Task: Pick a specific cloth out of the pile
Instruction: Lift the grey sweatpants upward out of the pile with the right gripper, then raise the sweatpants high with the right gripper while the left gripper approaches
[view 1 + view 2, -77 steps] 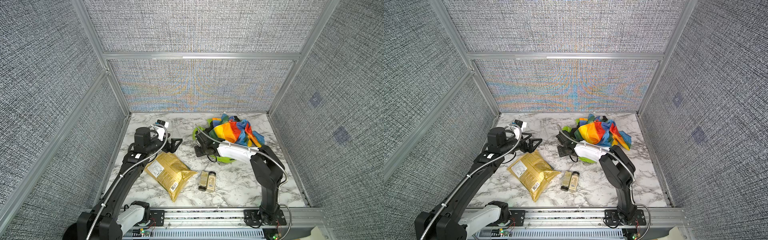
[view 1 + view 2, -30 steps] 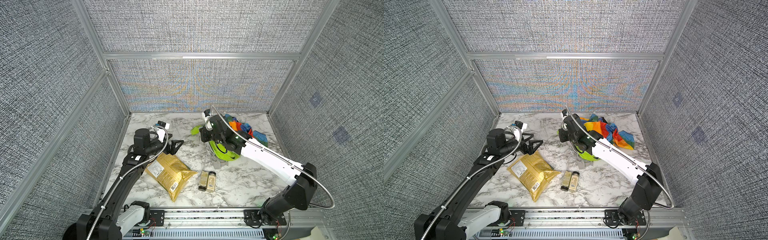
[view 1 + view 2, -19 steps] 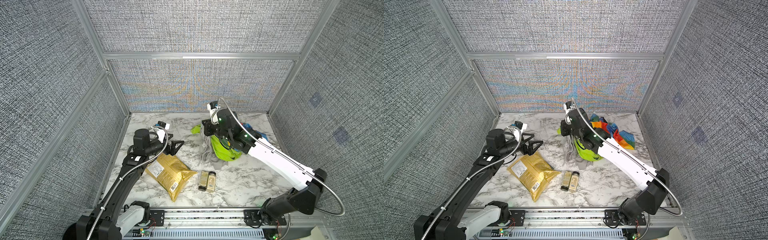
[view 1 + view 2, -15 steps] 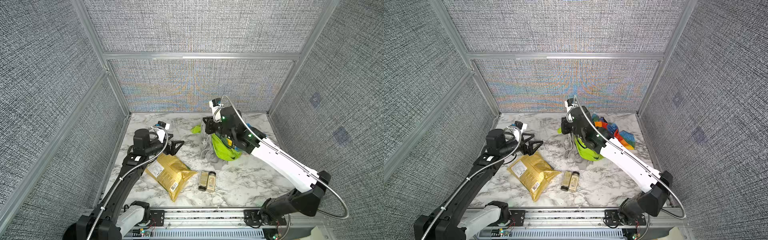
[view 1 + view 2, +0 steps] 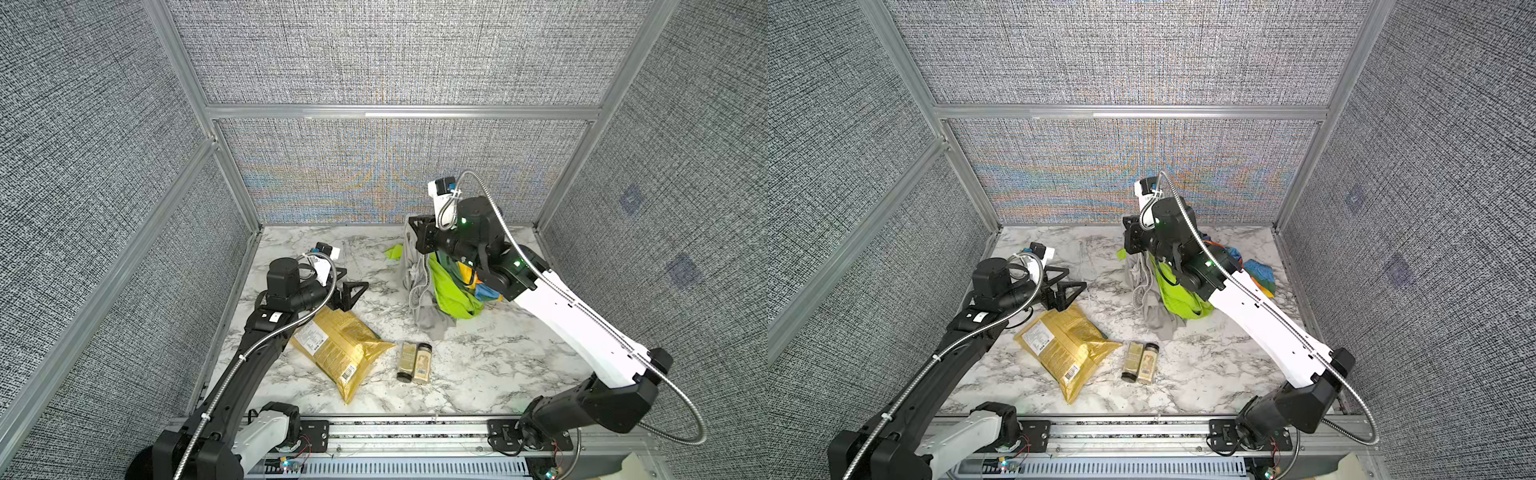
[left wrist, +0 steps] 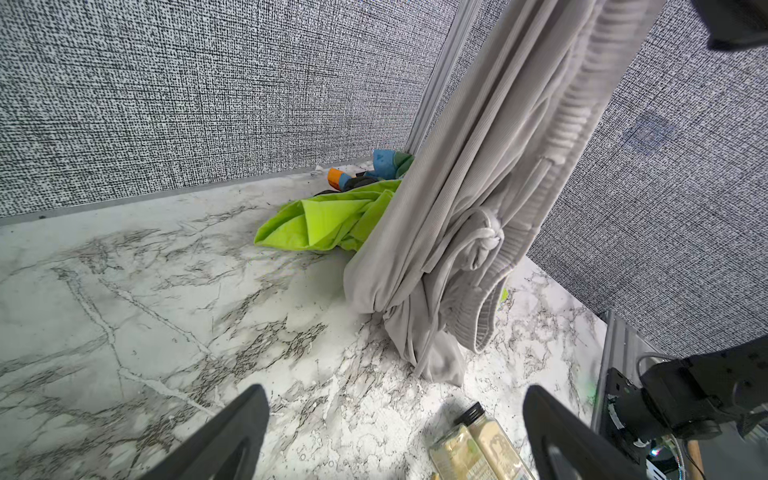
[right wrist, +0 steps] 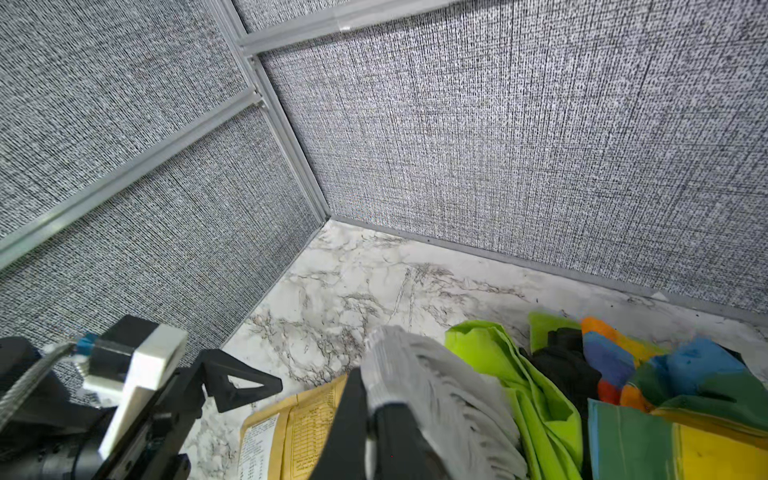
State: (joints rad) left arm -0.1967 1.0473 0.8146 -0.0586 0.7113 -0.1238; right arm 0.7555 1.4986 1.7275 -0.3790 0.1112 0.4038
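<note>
Left to right, with all places given from the gold snack bag [image 5: 338,349], which lies flat on the table [image 5: 478,374].

- **The left tool** [image 5: 356,277] sits just behind the bag's far left corner. Its jaws are wide apart and empty, and the opening is turned rightward toward the hanging fabric.
- **Two spice jars** [image 5: 413,361] lie side by side just right of the bag's right tip.
- **The cloth** [image 5: 417,282] is plain light grey with a ribbed hem and a knotted drawcord. It hangs right of the bag and farther back, as one long bundle whose long axis runs nearly vertical.
  - Its upper end is pinched in the right tool [image 5: 415,232], whose jaws are closed together on the fabric.
  - Its lower end rests crumpled on the table.
- **The pile** [image 5: 453,293], of lime green, rainbow-striped and black fabrics, is farthest right of the bag and lies against the cloth's right flank.

Judgement: the cloth lies straight below the right tool. The coming move therefore turns on upward travel along that axis, then toward the bag, to free the trailing end from the pile. The right arm, which holds the cloth, is the nearer.
</note>
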